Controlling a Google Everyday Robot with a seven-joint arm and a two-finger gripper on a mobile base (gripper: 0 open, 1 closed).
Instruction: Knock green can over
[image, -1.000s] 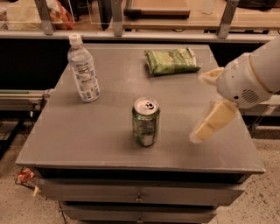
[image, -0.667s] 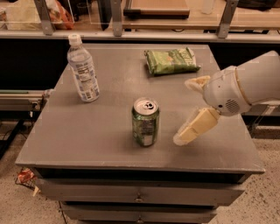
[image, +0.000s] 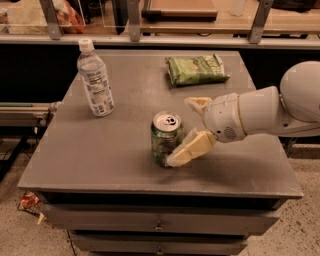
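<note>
The green can (image: 165, 137) stands upright near the front middle of the grey table (image: 100, 155), its silver top and pull tab facing up. My gripper (image: 187, 130) comes in from the right on a white arm. Its two cream fingers are spread apart: the near finger (image: 190, 149) touches the can's lower right side, and the far finger (image: 197, 104) sits behind and to the right of the can. It holds nothing.
A clear plastic water bottle (image: 95, 80) with a white cap stands at the table's back left. A flat green snack bag (image: 196, 69) lies at the back right. A shelf with metal posts (image: 135, 20) runs behind the table.
My arm has swung left across the table. The near finger, which was well right of the can, now touches its right side. The can still stands upright.
</note>
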